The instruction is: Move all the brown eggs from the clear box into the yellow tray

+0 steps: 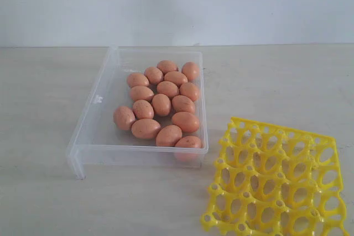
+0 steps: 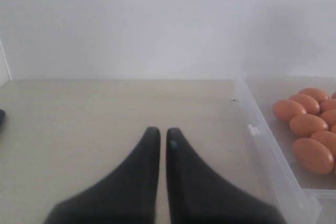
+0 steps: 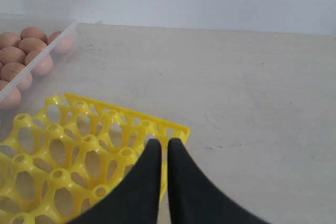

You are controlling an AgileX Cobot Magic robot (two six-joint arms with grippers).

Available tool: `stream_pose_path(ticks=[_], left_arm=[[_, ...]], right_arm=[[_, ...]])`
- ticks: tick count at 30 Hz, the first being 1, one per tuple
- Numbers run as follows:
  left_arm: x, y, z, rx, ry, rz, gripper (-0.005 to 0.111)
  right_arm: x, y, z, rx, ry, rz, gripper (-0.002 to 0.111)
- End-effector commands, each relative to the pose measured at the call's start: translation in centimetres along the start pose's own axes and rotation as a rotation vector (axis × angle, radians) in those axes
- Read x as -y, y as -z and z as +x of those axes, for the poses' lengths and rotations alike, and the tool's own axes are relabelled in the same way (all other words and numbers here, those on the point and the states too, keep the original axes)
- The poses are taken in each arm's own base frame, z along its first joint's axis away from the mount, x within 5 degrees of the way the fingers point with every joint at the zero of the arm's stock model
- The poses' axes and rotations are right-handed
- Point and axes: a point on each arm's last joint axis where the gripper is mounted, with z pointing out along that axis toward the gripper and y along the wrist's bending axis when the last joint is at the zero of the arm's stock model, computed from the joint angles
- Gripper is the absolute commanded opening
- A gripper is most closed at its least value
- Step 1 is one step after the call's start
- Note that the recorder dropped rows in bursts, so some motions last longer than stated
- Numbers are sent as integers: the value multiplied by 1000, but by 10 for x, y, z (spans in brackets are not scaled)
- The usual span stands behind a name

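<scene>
Exterior view: I see speckled orange-brown oval eggs [image 1: 161, 105] clustered inside a shallow transparent plastic box [image 1: 91, 111]. A bright yellow lattice egg tray [image 1: 276, 127] lies just beside the box's corner.

Left wrist view: my left gripper [image 2: 163, 132], with black tapered fingers pressed together, holds nothing beside the box.

Right wrist view: my right gripper [image 3: 164, 144], clenched and empty, is at the tray's corner.

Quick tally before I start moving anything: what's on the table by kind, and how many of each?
brown eggs: 16, all inside the clear box
clear box: 1
yellow tray: 1, visible cups empty
Total: 18
</scene>
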Motion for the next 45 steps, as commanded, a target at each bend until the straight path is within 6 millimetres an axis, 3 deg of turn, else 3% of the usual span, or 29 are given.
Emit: stream_pose_path(ticks=[1, 13, 17, 20, 22, 27, 30, 32, 37, 45], left_arm=[[0, 0, 1, 5, -2, -1, 4], [0, 0, 1, 5, -2, -1, 4], [0, 0, 1, 5, -2, -1, 4], [0, 0, 1, 5, -2, -1, 4], [0, 0, 1, 5, -2, -1, 4], [0, 0, 1, 5, -2, -1, 4], [0, 0, 1, 5, -2, -1, 4], [0, 0, 1, 5, -2, -1, 4], [0, 0, 1, 5, -2, -1, 4], [0, 0, 1, 5, -2, -1, 4]], right_arm=[[0, 0, -1, 9, 9, 3, 1], [2, 1, -8, 92, 87, 22, 1], [2, 1, -11, 115, 254, 32, 1], [1, 3, -21, 226, 268, 44, 1], [1, 5, -30, 333, 123, 29, 1], [12, 20, -56, 684, -727, -108, 1], [20, 30, -64, 839, -1069, -220, 1], [23, 35, -67, 917, -1145, -264, 1], [31, 41, -69, 1024, -1079, -176, 1], [43, 49, -70, 1139, -1277, -164, 1]])
